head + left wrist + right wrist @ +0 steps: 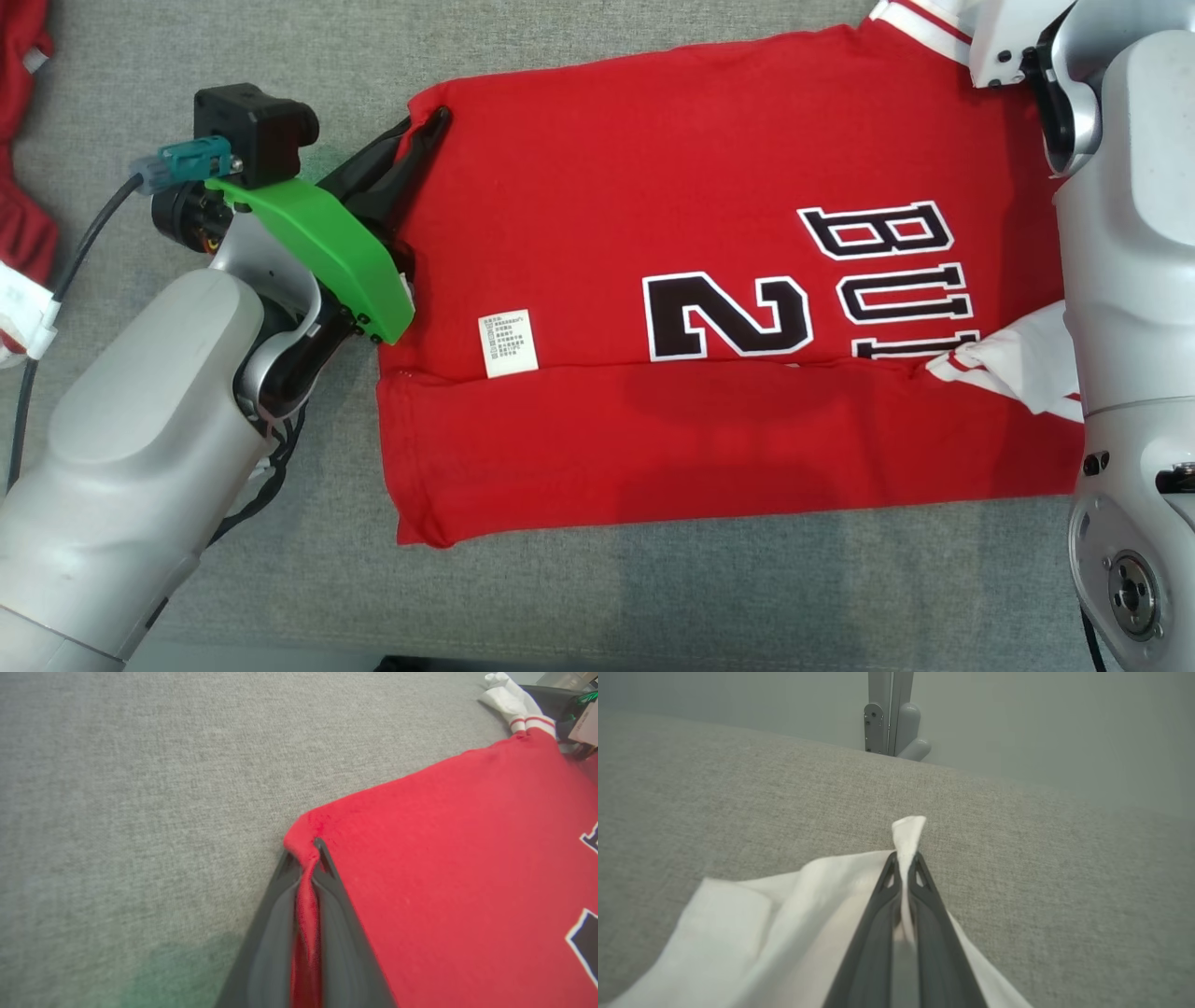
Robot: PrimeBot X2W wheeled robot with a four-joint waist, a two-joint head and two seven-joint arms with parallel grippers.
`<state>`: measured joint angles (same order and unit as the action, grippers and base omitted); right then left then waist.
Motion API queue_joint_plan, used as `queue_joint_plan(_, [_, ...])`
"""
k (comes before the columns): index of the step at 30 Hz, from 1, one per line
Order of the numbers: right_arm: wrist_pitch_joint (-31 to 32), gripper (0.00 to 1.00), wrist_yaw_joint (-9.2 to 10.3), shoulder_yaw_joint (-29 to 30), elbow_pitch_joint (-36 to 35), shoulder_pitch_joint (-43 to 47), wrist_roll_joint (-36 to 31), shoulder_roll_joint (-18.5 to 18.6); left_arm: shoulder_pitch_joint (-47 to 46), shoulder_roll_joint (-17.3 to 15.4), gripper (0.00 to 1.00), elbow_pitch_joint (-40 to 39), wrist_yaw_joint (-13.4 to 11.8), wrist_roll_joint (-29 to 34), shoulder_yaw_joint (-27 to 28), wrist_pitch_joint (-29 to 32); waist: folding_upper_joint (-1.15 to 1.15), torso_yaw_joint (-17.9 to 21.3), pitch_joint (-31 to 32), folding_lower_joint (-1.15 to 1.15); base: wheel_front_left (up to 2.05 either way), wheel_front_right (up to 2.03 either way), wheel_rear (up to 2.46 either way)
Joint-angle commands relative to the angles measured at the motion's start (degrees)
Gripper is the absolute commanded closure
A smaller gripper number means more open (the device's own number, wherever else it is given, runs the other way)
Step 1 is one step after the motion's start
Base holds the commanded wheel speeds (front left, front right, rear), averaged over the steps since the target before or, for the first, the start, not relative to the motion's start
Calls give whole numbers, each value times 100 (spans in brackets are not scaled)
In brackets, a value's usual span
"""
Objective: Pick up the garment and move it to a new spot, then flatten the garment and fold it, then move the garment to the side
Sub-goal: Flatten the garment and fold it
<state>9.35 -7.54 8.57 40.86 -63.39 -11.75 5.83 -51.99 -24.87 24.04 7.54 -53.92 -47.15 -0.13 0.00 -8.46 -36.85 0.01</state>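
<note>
Head view: left pincer [428, 126] slanted, pinching garment [653, 187] corner; right pincer [906, 858] pinching white sleeve [738, 914].

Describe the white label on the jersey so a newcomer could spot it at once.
On the grey fabric surface lies a folded red jersey. The care label sits just above the fold edge, left of the black numeral 2. It is a small white rectangle with tiny printed lines, unlike the red-striped white sleeve at far right.

number [726, 315]: black "2", white outline, on red jersey [607, 168]
lettering [887, 266]: "BU" beside the 2, rest hidden
tag [509, 343]: white, on jersey; print too small to read
</note>
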Motion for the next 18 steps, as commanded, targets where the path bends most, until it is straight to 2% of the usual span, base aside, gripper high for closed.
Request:
queue_joint_plan(1, [-143,100,10,29,-25,89,61,23,89,-75,100,61,-13,-66,-134,-28,0,35,82,-1,0,0,0])
queue_joint_plan(10, [-653,100,10,-178,-574,486,634,-38,216,-404,100,-272,-19,-68,-115,-292,0,225,469,-1,0,0,0])
queue_joint_plan(18, [-736,100,10,-488,-1500,1558,1287,34,683,-729,100,-896,-282,-59,-108,-374,0,449,905,-1,0,0,0])
